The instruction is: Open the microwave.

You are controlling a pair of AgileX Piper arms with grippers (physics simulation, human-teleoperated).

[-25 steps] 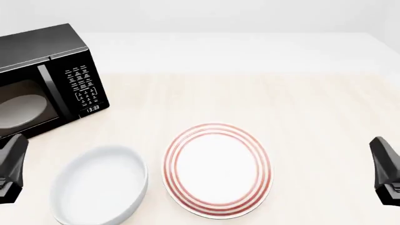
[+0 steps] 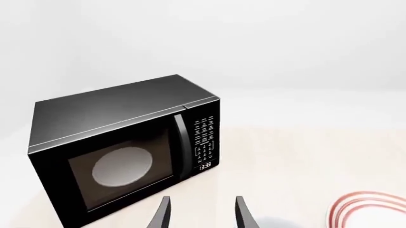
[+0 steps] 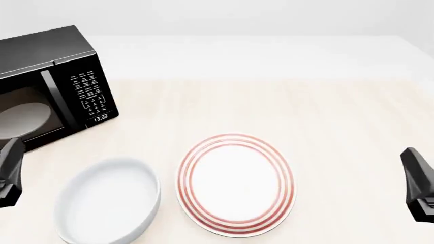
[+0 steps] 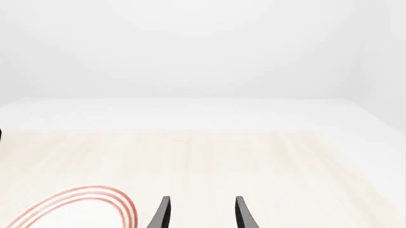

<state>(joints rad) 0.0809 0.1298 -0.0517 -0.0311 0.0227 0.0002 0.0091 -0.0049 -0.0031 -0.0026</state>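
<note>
Still shut, microwave [image 3: 51, 86] beyond left gripper's [image 2: 201, 216] parted fingers [image 2: 163, 213].

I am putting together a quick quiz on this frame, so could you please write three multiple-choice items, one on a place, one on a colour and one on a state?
1. Where does the microwave stand on the table in the front view?
A. far left
B. far right
C. near middle

2. What colour are the rings on the plate?
A. blue
B. red
C. green

3. What is the state of the microwave's door?
A. wide open
B. removed
C. shut

Answers:
1. A, since it fills the far left corner, beyond the white bowl.
2. B, since red rings circle its white middle.
3. C, since the door lies flush with the keypad, the handle untouched, and the open left gripper is short of it.
</note>
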